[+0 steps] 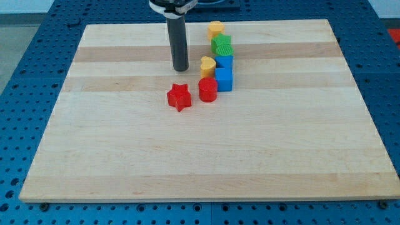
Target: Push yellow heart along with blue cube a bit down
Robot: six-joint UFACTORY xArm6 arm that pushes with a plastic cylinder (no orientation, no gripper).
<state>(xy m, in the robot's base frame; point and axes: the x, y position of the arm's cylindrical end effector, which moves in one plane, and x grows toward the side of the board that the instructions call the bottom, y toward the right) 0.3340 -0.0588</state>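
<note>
On the worktop [206, 150], a pale wooden board filling most of the view, the blocks sit in one cluster near the top centre. My tool is a plain dark rod with no jaws, so it holds nothing; my tip [180, 68] rests on the board just left of the cluster, beside the yellow heart [207, 65] with a small gap between them.

The column on the cluster's right side runs, from top to bottom: a yellow block [215, 29], a green star, a green round block [221, 45], a blue block [224, 61], then the blue cube [224, 79]. These appear to touch one another in sequence. The yellow heart lies against the left side of the blue pair. Directly below the heart is a red cylinder [207, 89], touching or nearly so. A red star [179, 96] lies just left of the cylinder, apart from it.

Handling, by judgement: heart and cube look small, rigid and light, and should slide easily on smooth wood. No grasp is possible. Contact belongs on their upper faces, pushing toward the view's bottom. The heart's curved outline may rotate or slip off my tip. The red cylinder stands in the heart's path and would likely be carried along.
</note>
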